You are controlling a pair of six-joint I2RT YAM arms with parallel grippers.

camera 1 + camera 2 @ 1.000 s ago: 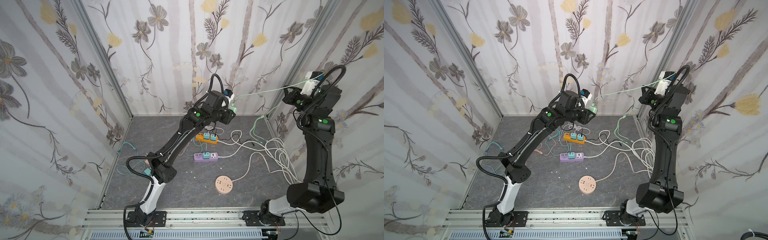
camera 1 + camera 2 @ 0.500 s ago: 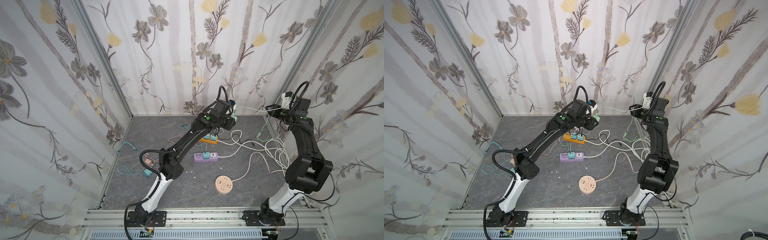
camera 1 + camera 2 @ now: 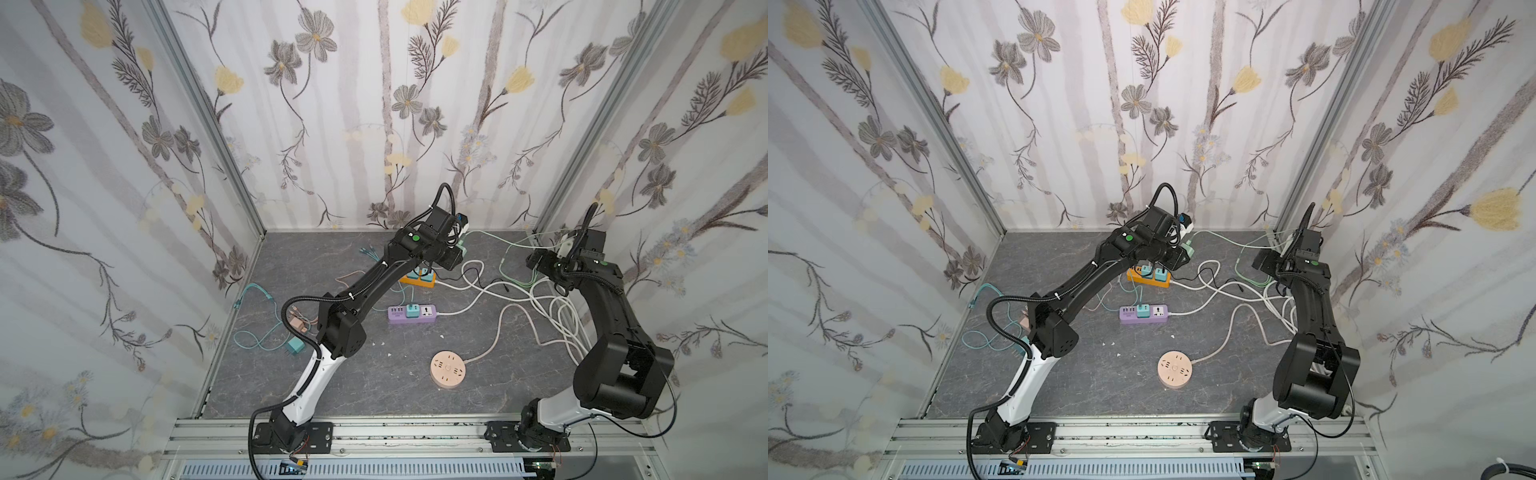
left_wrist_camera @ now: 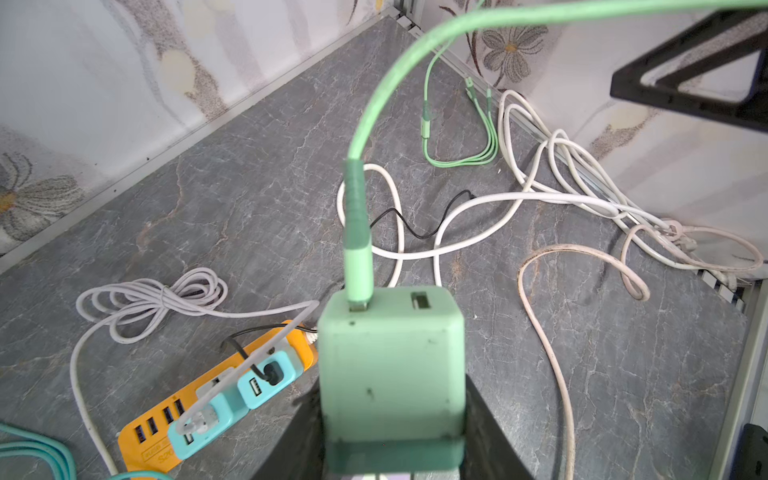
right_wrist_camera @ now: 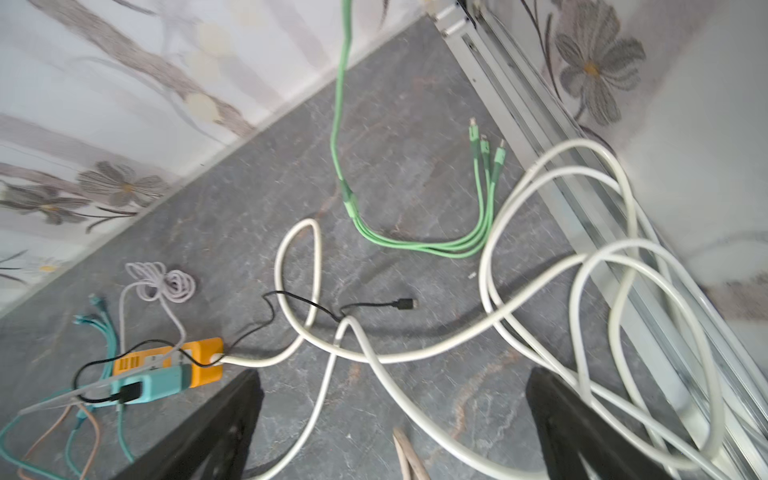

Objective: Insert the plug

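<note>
A green cube plug (image 4: 390,365) sits between the black fingers of my left gripper (image 4: 390,399), which is shut on its sides. A green cable (image 4: 357,232) is seated in one of its two ports. In both top views the left gripper (image 3: 457,251) (image 3: 1185,251) hovers at the back of the floor, just beyond the orange power strip (image 3: 419,279). My right gripper (image 5: 390,415) is open, its fingers (image 5: 208,428) spread wide over white cords with nothing between them. In a top view the right gripper (image 3: 536,262) hangs near the right wall.
A purple power strip (image 3: 411,313) with a teal adapter lies mid-floor, and a round pink socket (image 3: 448,369) lies nearer the front. Tangled white cords (image 5: 540,291) pile along the right wall. The green cable's three tips (image 5: 484,149) rest by the rail. Teal cables (image 3: 257,332) lie at left.
Both arms have come down from high up toward the floor. My right gripper has opened and let go of the green cable, which now hangs slack.
</note>
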